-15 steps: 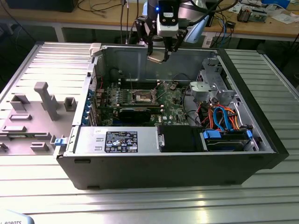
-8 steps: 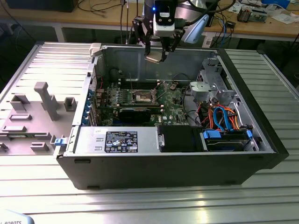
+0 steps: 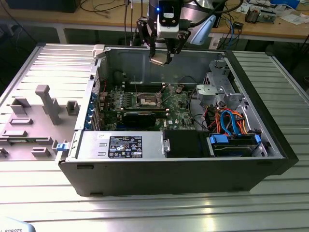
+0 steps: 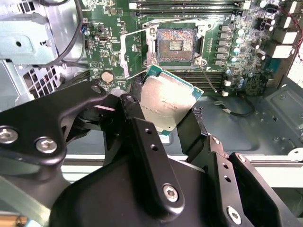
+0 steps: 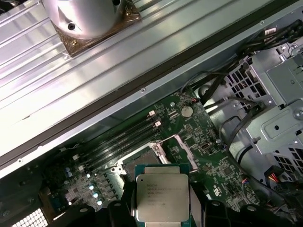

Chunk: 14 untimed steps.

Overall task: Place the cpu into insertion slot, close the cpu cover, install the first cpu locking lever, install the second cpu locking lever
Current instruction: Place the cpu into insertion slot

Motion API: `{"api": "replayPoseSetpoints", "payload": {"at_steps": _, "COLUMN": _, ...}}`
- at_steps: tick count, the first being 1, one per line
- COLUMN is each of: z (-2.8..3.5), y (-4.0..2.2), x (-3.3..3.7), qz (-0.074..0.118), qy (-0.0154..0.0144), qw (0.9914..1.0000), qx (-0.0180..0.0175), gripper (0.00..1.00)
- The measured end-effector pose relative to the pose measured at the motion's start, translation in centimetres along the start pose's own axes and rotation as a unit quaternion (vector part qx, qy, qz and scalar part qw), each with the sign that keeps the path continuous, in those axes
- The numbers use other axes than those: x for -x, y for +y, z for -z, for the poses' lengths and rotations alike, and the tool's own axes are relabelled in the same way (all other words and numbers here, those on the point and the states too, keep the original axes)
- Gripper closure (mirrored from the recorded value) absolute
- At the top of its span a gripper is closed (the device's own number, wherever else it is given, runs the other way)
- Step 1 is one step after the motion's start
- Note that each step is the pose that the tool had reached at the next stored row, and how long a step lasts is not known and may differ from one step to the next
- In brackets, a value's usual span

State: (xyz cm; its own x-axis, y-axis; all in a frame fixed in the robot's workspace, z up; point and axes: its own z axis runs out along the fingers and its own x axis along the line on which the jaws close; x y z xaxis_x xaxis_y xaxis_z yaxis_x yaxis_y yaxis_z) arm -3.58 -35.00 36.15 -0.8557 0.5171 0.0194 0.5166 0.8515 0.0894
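Observation:
My gripper [image 3: 161,59] hangs above the open computer case, shut on the cpu [image 4: 164,102], a flat square chip with a silvery top and green rim. The chip also shows between the black fingers [image 5: 119,210] as the cpu [image 5: 163,196] in the first wrist view. Below it on the green motherboard lies the insertion slot [image 4: 175,43], a square socket with a dark pin field, uncovered. The insertion slot [image 3: 148,100] sits mid-board in the exterior view. The cpu cover [image 4: 137,53], a thin silvery frame, stands swung open beside the socket. The chip is well above the socket, apart from it.
Memory slots [image 5: 124,139] run beside the socket. A grey drive cage [image 3: 216,92] with orange and blue cables [image 3: 227,122] fills the case's side at the exterior view's right. A power supply [image 3: 123,145] lies along the near wall. A grey fixture plate [image 3: 34,121] sits outside the case.

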Motion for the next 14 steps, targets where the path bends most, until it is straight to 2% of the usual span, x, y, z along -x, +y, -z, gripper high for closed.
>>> {"api": "replayPoseSetpoints", "payload": {"at_steps": 3, "z": -0.08, "y": -0.01, "x": 0.0, "qz": -0.026, "qy": -0.0024, "qw": 0.99965, "qx": 0.0005, "gripper": 0.46}}
{"api": "replayPoseSetpoints", "payload": {"at_steps": 5, "z": -0.11, "y": -0.01, "x": 0.01, "qz": -0.045, "qy": -0.0041, "qw": 0.99898, "qx": 0.0008, "gripper": 0.46}}
{"api": "replayPoseSetpoints", "payload": {"at_steps": 9, "z": -0.12, "y": -0.01, "x": 0.0, "qz": -0.054, "qy": -0.0048, "qw": 0.99855, "qx": 0.001, "gripper": 0.46}}
{"api": "replayPoseSetpoints", "payload": {"at_steps": 14, "z": -0.12, "y": -0.01, "x": 0.0, "qz": -0.054, "qy": -0.0048, "qw": 0.99853, "qx": 0.001, "gripper": 0.46}}
